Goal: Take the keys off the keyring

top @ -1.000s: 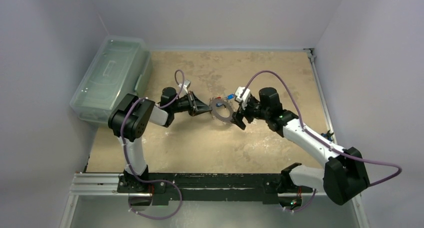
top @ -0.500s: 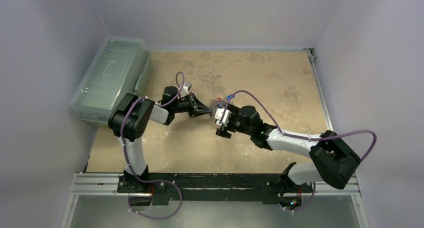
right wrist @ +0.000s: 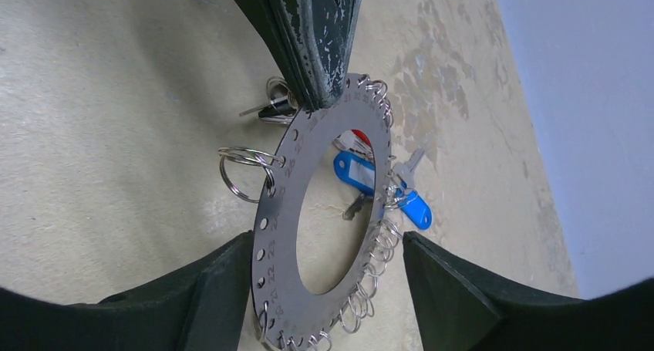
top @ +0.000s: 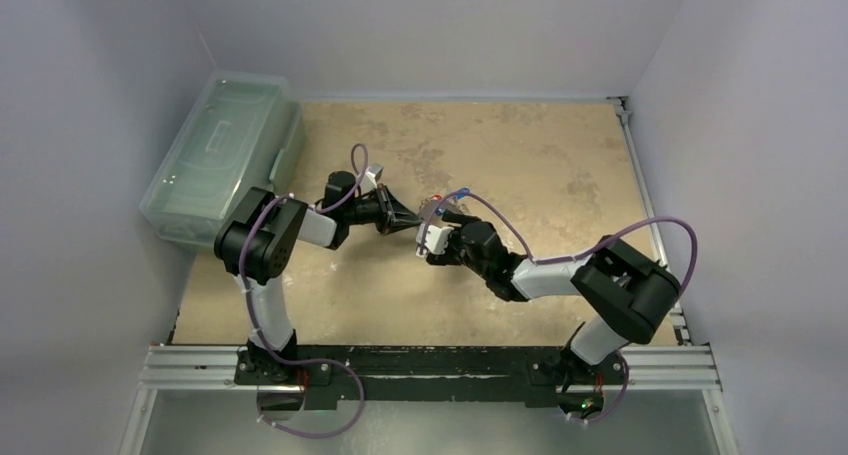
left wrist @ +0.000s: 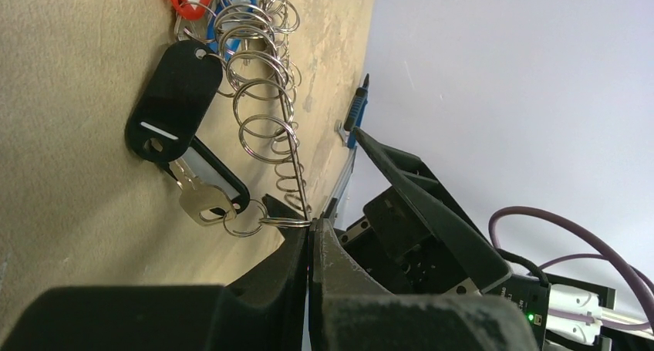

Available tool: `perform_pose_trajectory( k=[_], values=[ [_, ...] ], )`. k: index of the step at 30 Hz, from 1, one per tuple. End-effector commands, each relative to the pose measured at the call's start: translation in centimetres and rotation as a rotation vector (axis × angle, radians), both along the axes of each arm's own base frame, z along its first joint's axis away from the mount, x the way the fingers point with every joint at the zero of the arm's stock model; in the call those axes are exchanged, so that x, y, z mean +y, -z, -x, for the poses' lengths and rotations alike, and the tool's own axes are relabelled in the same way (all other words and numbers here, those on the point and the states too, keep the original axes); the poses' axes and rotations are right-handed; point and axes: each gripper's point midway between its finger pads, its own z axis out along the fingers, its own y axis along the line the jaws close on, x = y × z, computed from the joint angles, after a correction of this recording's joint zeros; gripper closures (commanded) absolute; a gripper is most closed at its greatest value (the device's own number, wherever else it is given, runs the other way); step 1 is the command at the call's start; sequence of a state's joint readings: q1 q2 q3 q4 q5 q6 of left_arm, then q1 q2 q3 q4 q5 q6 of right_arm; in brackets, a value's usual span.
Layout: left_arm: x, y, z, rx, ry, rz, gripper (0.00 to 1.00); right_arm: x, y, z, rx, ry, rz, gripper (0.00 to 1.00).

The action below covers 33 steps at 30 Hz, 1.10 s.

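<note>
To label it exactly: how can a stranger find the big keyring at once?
On the tan table, the black left gripper and right gripper meet. The left one pinches the edge of a flat silvery metal keyring. Unlike the small wire rings on it, it is a wide, numbered band.

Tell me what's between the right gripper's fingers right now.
The keyring stands in that gap, its lower rim between both fingers; the right wrist view shows it. Whether they touch it is unclear.
</note>
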State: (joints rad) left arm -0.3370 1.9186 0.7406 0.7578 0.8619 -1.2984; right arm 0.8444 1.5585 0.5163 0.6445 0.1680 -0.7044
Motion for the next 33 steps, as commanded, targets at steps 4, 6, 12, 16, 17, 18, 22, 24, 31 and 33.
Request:
perform_pose_trajectory(
  k=[4,6,12,16,17,18,22,24,31,33],
  values=[
    [-0.4,-3.3,-0.7,-0.103,0.008,0.043,1.0,0.7,-2.7,-1.8,-0.114,0.029,-0.027,0.57],
    [-0.2,-3.6,-0.9,-0.129,0.009,0.036,1.0,1.0,-3.3,-1.5,-0.103,0.017,-0.057,0.74],
    [1.1,-5.8,-2.5,-0.241,0.044,0.044,0.78,1.1,-6.8,-1.0,-0.122,-0.001,-0.119,1.0],
    [1.7,-9.4,-2.7,-0.408,0.103,0.05,0.54,1.1,-8.8,-0.8,-0.105,-0.005,-0.149,1.0],
    [1.9,-10.4,-2.7,-0.462,0.12,0.044,0.5,1.0,-9.2,-0.8,-0.104,-0.005,-0.149,1.0],
    [2.2,-11.2,-2.8,-0.502,0.128,0.031,0.45,0.9,-9.9,-0.8,-0.109,-0.004,-0.155,1.0],
    [3.8,-14.9,-2.5,-0.732,0.156,-0.019,0.32,0.3,-12.3,-1.1,-0.117,0.015,-0.155,1.0],
    [4.5,-15.6,-2.3,-0.879,0.183,-0.106,0.3,0.0,-13.8,-1.2,-0.135,0.02,-0.151,1.0],
    [5.8,-15.9,-0.5,-1.078,0.213,-0.256,0.39,0.3,-18.1,-1.2,-0.088,0.02,-0.174,1.0],
    [5.8,-15.9,0.0,-1.109,0.212,-0.233,0.44,0.5,-18.9,-1.0,-0.067,0.018,-0.19,1.0]
  ],
)
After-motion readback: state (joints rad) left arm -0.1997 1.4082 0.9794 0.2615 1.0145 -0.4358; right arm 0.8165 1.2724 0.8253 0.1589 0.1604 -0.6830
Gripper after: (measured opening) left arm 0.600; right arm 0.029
